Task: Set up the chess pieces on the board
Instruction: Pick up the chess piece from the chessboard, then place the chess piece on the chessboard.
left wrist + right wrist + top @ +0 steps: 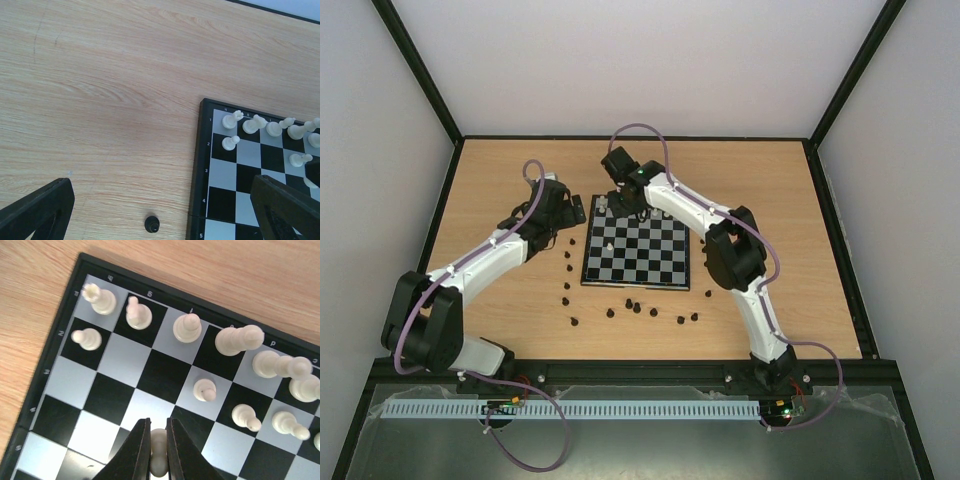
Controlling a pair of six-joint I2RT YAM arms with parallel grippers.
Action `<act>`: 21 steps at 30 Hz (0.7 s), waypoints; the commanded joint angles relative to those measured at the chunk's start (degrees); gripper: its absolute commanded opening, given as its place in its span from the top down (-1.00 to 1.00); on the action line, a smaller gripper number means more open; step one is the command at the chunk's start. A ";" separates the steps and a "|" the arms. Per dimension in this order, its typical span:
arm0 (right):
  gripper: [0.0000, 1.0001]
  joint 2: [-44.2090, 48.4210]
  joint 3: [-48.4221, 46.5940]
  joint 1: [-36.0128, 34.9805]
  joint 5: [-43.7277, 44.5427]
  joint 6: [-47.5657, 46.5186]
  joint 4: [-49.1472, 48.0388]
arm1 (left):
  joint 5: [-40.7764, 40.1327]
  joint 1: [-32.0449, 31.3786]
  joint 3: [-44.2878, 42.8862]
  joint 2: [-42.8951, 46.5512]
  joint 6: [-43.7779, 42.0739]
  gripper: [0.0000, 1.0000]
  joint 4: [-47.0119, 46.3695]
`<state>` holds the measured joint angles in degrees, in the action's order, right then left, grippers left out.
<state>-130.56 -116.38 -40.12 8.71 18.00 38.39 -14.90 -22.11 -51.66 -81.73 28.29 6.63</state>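
The board [660, 262] lies flat mid-table. My right gripper [159, 426] is shut on a white pawn [159, 442] and hovers over the board's far left part [617, 203]. Several white pieces [187, 328] stand along the board's far rows, among them a pawn [205, 389] one row in. My left gripper [162, 200] hangs open over bare wood just left of the board [197, 165], with nothing between its fingers [37, 210]. A black piece [152, 225] stands on the table below it.
Several black pieces stand loose on the wood left of the board [567, 286] and along its near side [637, 308]. One more stands at the board's right [708, 293]. Dark frame rails [440, 210] edge the table.
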 commanded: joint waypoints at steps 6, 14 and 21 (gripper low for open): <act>0.84 -5.73 -4.76 0.97 -1.65 -1.52 6.05 | 0.58 0.93 -0.98 -1.48 -0.50 -0.99 -1.43; 0.84 -7.78 -7.59 1.36 -2.07 -1.83 5.83 | 0.67 1.09 -1.16 -1.81 -0.59 -0.99 -1.54; 0.83 -9.32 -9.46 1.70 -2.10 -1.78 5.71 | 0.83 1.19 -0.91 -1.96 -0.52 -0.99 -1.72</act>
<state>-137.95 -123.90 -38.83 7.03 16.88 41.30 -14.04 -21.43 -51.68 -83.13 28.27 5.50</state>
